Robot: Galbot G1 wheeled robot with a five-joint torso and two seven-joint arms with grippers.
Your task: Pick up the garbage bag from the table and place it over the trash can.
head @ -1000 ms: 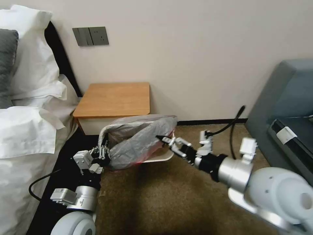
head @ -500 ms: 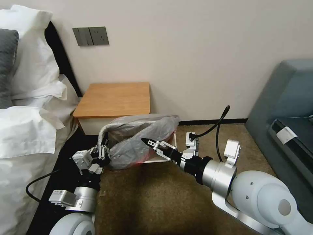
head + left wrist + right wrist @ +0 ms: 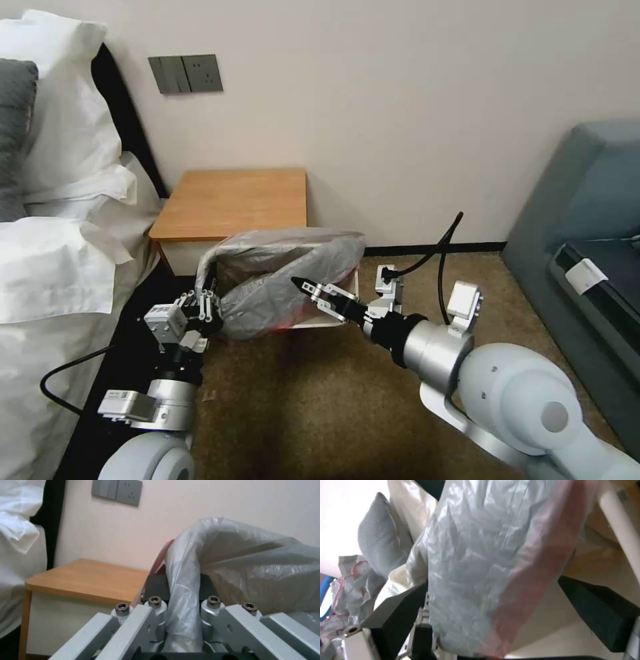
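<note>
Two grippers work a grey garbage bag (image 3: pixel 280 283) draped over a beige trash can (image 3: pixel 327 325) on brown carpet, just in front of the wooden nightstand (image 3: pixel 233 203). The left gripper (image 3: pixel 203 303) is clamped on the bag's left edge; its wrist view shows bunched plastic (image 3: pixel 183 600) pinched between the fingers (image 3: pixel 155 605), with the pinkish-red edge running behind. The right gripper (image 3: pixel 308 291) reaches in from the right; its wrist view shows the dark jaws spread either side of the hanging film (image 3: pixel 493 567), not closed on it.
</note>
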